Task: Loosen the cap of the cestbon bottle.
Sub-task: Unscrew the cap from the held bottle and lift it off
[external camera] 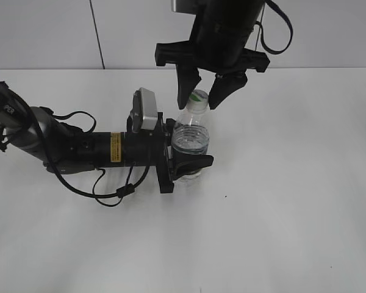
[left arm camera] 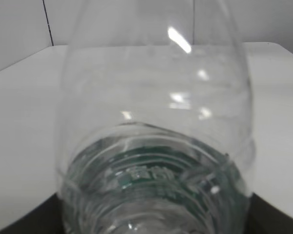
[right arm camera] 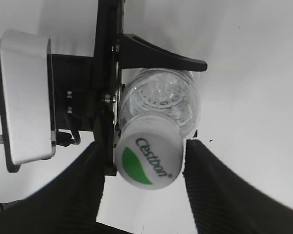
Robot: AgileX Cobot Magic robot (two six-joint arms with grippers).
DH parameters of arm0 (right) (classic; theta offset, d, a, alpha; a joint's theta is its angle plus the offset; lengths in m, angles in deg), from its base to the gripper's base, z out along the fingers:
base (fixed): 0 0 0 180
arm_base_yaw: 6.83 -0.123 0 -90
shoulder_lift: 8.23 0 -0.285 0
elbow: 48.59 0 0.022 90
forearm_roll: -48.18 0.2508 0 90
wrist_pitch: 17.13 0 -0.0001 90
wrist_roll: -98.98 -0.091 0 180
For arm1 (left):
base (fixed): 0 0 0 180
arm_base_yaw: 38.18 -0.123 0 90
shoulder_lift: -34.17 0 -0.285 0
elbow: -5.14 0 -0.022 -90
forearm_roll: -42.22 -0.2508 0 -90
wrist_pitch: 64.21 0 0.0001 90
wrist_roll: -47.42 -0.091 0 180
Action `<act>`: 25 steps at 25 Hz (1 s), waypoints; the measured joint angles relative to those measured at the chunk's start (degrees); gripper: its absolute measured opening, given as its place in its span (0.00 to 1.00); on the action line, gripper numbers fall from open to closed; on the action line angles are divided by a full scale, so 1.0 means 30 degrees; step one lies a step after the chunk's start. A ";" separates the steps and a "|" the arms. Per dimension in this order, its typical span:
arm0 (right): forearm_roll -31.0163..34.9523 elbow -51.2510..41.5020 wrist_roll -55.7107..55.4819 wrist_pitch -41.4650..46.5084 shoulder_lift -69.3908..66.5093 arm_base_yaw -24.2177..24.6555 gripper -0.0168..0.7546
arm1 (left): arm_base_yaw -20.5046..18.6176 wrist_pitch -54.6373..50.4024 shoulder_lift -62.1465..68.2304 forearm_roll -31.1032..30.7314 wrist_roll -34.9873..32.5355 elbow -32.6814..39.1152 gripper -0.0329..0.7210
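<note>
The clear cestbon bottle (external camera: 190,137) stands upright on the white table, with water in its lower part. My left gripper (external camera: 189,151) reaches in from the left and is shut on its body, one black finger (right arm camera: 161,53) curving round the far side. In the left wrist view the bottle (left arm camera: 156,97) fills the frame, with dark fingertips (left arm camera: 19,226) at the bottom corners. The white cap (right arm camera: 147,157), with a green patch and "Cestbon" lettering, sits on the neck. My right gripper (external camera: 200,104) hangs above, open, with its two ribbed fingers (right arm camera: 219,190) straddling the cap (external camera: 199,96). The right-hand one is very close to it.
The left arm and its looping cables (external camera: 104,183) lie across the table's left half. The left wrist camera housing (right arm camera: 27,92) sits just beside the bottle's neck. Bare white table (external camera: 293,201) spreads to the right and front; a grey wall (external camera: 49,30) stands behind.
</note>
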 joint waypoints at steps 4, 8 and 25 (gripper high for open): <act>-0.0135 0.0332 0.0000 0.0000 0.0000 0.0000 0.52 | 0.0000 0.0000 0.0000 0.0000 0.0000 0.0000 0.58; -0.0222 0.0407 0.0000 0.0000 -0.0019 0.0000 0.50 | 0.0000 0.0000 0.0000 0.0017 0.0000 0.0000 0.58; -0.0325 0.0422 0.0041 0.0000 -0.0345 0.0000 0.42 | 0.0000 -0.0020 0.0000 0.0017 0.0000 0.0000 0.58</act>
